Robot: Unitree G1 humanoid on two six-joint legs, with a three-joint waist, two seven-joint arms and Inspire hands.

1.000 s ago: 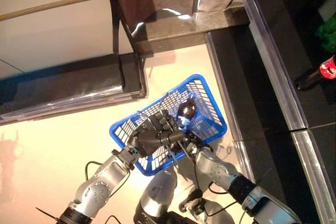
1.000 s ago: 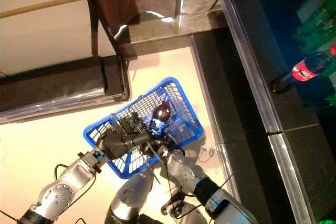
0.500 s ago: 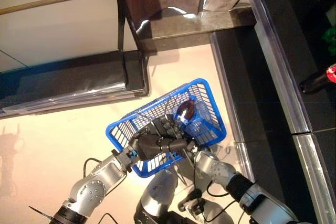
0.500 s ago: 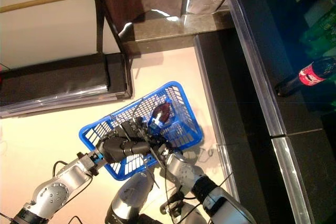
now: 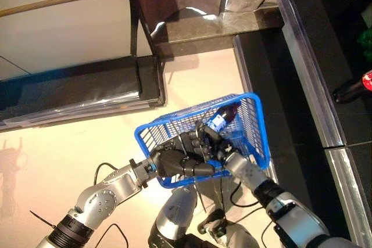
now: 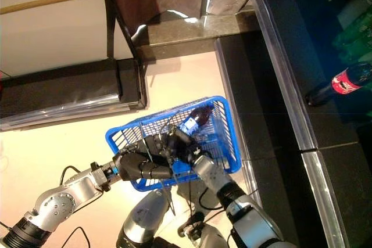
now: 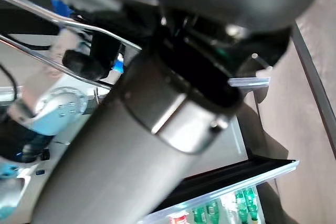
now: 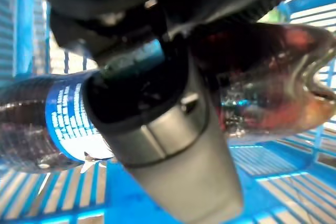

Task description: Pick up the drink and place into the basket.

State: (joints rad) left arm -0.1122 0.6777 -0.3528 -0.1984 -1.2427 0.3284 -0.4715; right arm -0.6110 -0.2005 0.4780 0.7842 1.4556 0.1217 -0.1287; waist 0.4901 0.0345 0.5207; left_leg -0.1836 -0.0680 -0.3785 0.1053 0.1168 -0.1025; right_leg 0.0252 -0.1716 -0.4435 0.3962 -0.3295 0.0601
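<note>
Inside basket [image 5: 258,132], drink [image 5: 222,118] lies lengthwise, right hand [image 5: 210,141] gripping.

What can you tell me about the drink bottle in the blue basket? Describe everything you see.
The drink bottle is clear plastic with dark liquid and a blue label. It lies tilted inside the blue basket, above the slatted bottom. The right robot hand is curled round its middle. The left robot hand grips the basket's handle.
</note>
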